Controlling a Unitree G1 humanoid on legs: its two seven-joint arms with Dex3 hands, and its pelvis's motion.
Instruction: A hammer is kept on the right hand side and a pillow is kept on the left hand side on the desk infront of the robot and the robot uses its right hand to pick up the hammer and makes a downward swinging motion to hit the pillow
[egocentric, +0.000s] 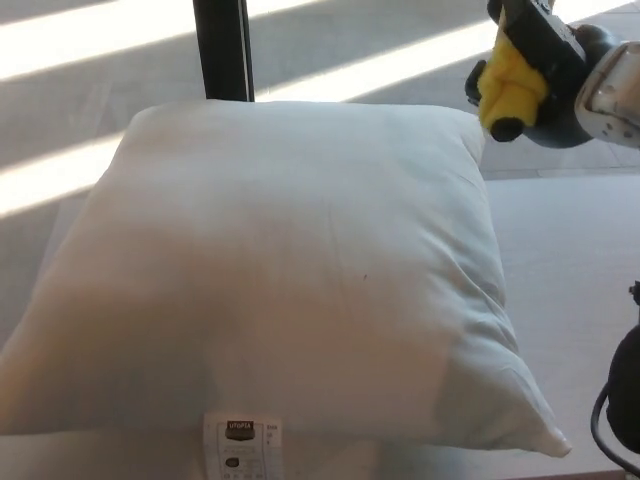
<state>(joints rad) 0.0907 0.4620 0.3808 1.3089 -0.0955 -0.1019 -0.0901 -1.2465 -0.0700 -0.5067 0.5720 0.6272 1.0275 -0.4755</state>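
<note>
A big white pillow (280, 270) fills most of the head view, lying flat on the desk with a small label (240, 445) at its near edge. My right hand (555, 70) is raised at the top right, past the pillow's right corner, and is shut on the yellow handle of the hammer (508, 88). Only the handle's yellow end shows; the hammer's head is out of frame. The hammer is clear of the pillow. My left hand does not appear.
A black post (222, 48) stands behind the pillow. The white desk surface (570, 260) lies bare to the pillow's right. A dark rounded part of my right arm (622, 410) sits at the lower right edge.
</note>
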